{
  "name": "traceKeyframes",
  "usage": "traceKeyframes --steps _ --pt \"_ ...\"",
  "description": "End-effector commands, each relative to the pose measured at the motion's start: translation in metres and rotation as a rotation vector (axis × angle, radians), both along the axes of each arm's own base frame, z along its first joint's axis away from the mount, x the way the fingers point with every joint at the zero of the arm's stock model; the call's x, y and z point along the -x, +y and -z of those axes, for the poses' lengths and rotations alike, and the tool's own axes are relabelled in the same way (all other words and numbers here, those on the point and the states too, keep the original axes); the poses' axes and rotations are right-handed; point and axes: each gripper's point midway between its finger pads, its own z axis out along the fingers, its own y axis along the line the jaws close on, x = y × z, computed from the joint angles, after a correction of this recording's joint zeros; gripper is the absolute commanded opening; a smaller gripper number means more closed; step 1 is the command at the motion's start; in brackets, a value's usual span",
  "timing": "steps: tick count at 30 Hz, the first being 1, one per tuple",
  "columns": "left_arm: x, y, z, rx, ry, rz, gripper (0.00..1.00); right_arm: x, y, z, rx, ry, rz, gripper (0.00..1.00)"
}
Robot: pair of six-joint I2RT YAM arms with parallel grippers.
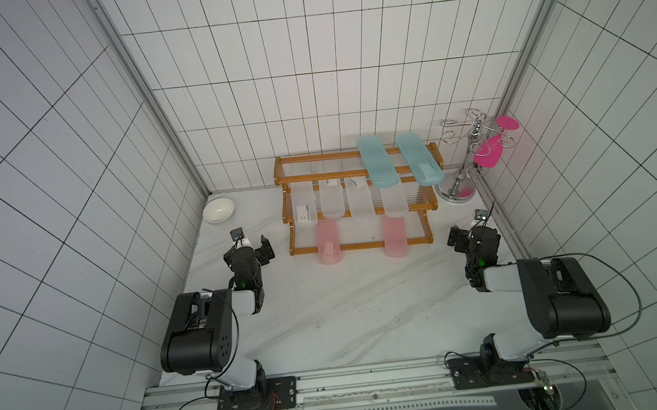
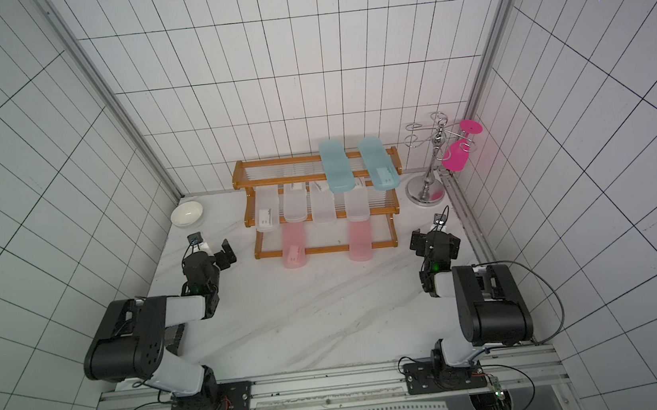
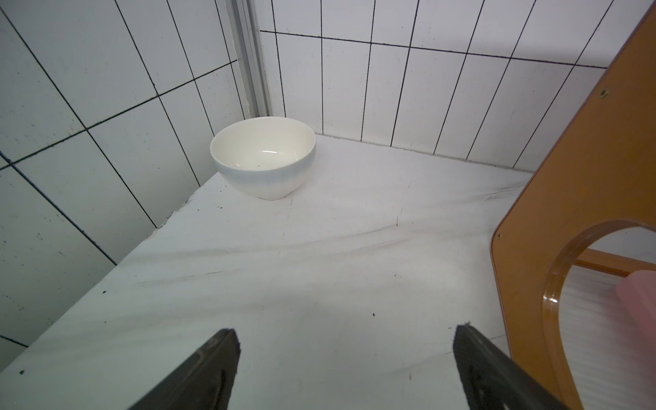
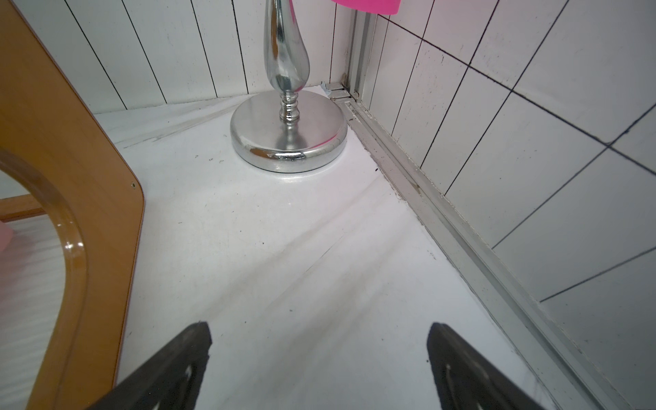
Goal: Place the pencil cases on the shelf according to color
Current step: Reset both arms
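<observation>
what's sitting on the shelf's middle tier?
Four frosted clear cases lie side by side on the middle tier of the shelf. The rightmost one's far end is hidden under a teal case overhanging from the top tier.

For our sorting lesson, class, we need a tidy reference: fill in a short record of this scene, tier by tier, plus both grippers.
shelf: three-tier wooden rack
top tier: two teal cases
middle tier: four clear cases
bottom tier: two pink cases
left gripper: open, empty
right gripper: open, empty
other items: white bowl, chrome stand
</observation>
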Motion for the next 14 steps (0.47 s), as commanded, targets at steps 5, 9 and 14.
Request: traceKeyframes --steps 5,9,14 --pt "-0.0013 -0.001 -0.0029 0.006 -0.003 0.008 0.98 -0.0028 -0.0026 -0.0075 -0.001 -0.028 0.007 0.99" --pt "-0.0026 -0.0013 -0.0035 0.007 -0.003 0.009 0.98 -0.0029 -0.0027 -0.0079 -0.001 -0.029 0.008 0.99" --pt "-0.0017 -0.0013 -0.0037 0.007 -0.005 0.009 0.98 -0.0029 -0.0026 -0.0076 -0.001 -0.029 0.007 0.99"
